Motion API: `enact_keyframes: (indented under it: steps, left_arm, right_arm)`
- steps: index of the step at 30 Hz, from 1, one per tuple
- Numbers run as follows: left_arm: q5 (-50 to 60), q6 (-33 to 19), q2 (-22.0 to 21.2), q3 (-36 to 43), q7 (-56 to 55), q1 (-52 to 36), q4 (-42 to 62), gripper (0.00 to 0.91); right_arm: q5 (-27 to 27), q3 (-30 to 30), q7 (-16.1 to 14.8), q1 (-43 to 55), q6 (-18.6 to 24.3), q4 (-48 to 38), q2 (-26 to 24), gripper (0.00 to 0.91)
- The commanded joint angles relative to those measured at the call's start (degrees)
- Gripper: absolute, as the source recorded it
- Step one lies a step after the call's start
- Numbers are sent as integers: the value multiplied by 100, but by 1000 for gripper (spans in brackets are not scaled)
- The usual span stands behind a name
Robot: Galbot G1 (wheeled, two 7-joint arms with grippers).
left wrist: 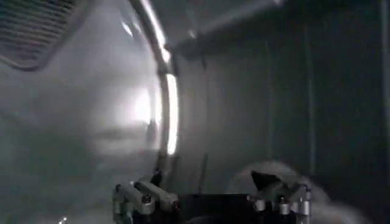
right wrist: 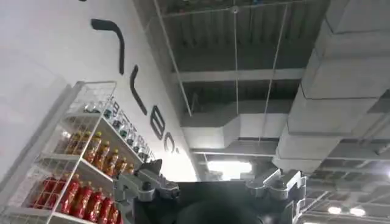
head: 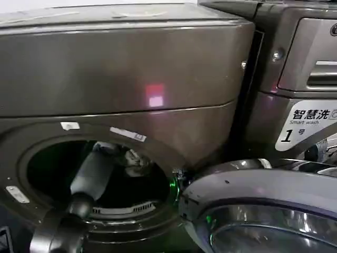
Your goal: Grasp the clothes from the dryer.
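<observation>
dryer (head: 121,79) takes up the left and centre of the head view, bronze-grey, plain upper panel with a small pink-red light (head: 155,96), round drum mouth at its lower left. left arm (head: 92,174) enters the mouth from the lower left rim and runs up and inward, leaning toward the drum's right side. dark open room lies to the arm's left inside the mouth; the lower rim sits just under the arm

left wrist view: left gripper (left wrist: 210,198) is inside the drum, fingers spread apart with an empty gap between them. clothes (left wrist: 277,176) lie as a pale grey-white wad on the drum wall, close by one fingertip (left wrist: 281,199); cannot tell if touching. wad is rounded and lumpy, no clear long axis, no clear pointing direction. ribbed drum wall is bare beside the wad

open door (head: 263,211) with glass porthole hangs off the dryer's lower right corner, close to the mouth's right rim. a second machine (head: 300,79) with a white "1" sticker (head: 305,124) stands at the right

right gripper (right wrist: 210,192) is raised toward the ceiling, fingers apart, nothing between them; a rack of bottles (right wrist: 79,170) stands by the wall behind it
</observation>
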Motion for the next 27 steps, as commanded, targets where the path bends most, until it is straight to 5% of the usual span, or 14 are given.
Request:
enact_keyframes:
  steps: [1,10,13,16,27]
  left_arm:
    - [2513,-477,62,8,735,-496,664,907]
    - [3150,-605,124,414,765,-518,775,876]
    - [3207,-567,86,503,782,-494,772,159]
    - [3227,-580,48,505,799,-497,781,11]
    - [2509,-533,42,147,555,-298,606,0]
  right_arm:
    - [-2,-1,-2,0,-11,46,18,907]
    - [-5,-22,0,6,-28,104,45,907]
    - [-5,-21,2,3,-29,110,41,907]
    - [-8,-21,12,0,-26,104,40,907]
    - [-14,-81,34,37,-23,128,80,907]
